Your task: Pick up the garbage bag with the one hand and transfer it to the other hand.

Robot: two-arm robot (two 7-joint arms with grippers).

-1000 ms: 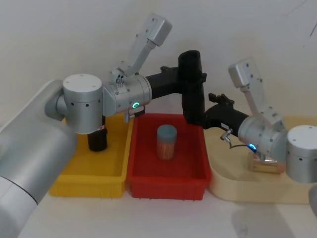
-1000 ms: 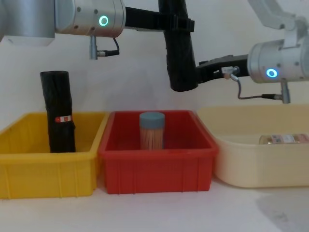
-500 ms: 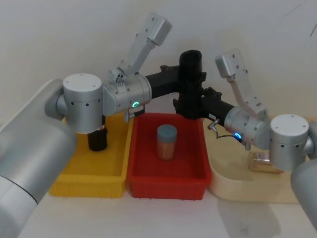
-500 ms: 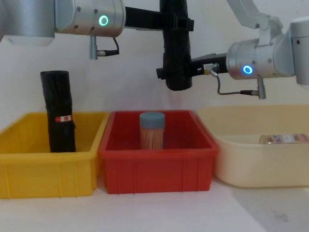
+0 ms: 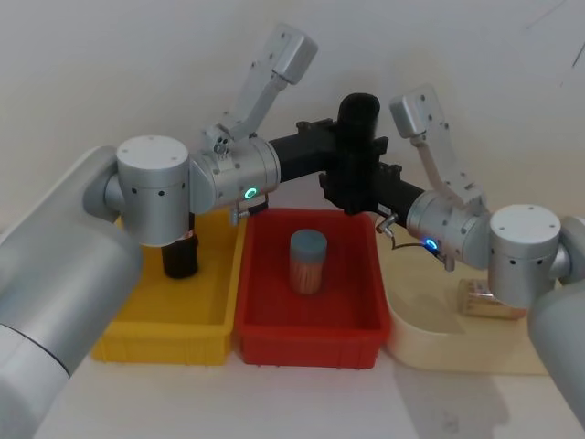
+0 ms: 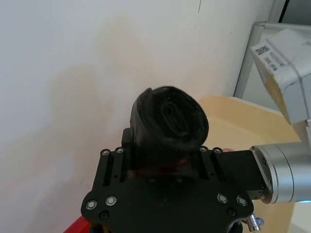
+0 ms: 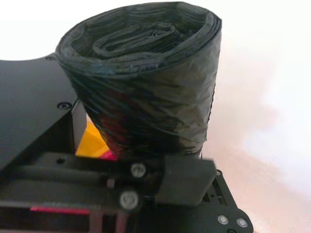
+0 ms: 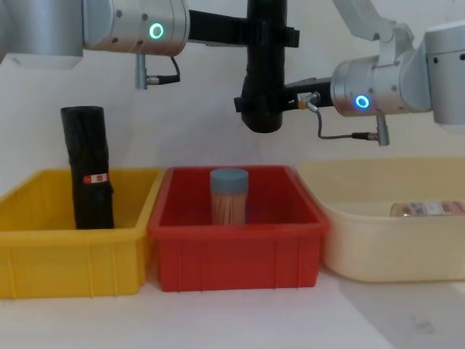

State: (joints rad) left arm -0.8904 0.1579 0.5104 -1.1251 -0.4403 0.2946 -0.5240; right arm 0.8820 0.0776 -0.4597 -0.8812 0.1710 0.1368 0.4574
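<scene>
A: Where is the garbage bag [image 5: 356,151]?

B: Top centre of the head view, held upright in the air above the red bin [image 5: 309,322]. In the chest view its lower end hangs clear above the blue-capped jar [image 8: 229,196] that stands in that bin.

A: Who has hold of it?

B: The left gripper [image 5: 358,144], on the arm with the green ring, is opening around the upper part of the roll, coming in from the left of the frame. The right gripper [image 5: 355,186], on the arm with the blue ring, comes in from the right and sits around the roll lower down. In the right wrist view its fingers lie against the roll's sides, gripping it.

A: Anything else in the bins?

B: A second black roll [image 8: 89,177] with a red-and-white label stands upright in the yellow bin [image 8: 51,269] at lower left. A clear bottle [image 8: 429,209] lies in the beige tray [image 8: 385,258] at lower right.
</scene>
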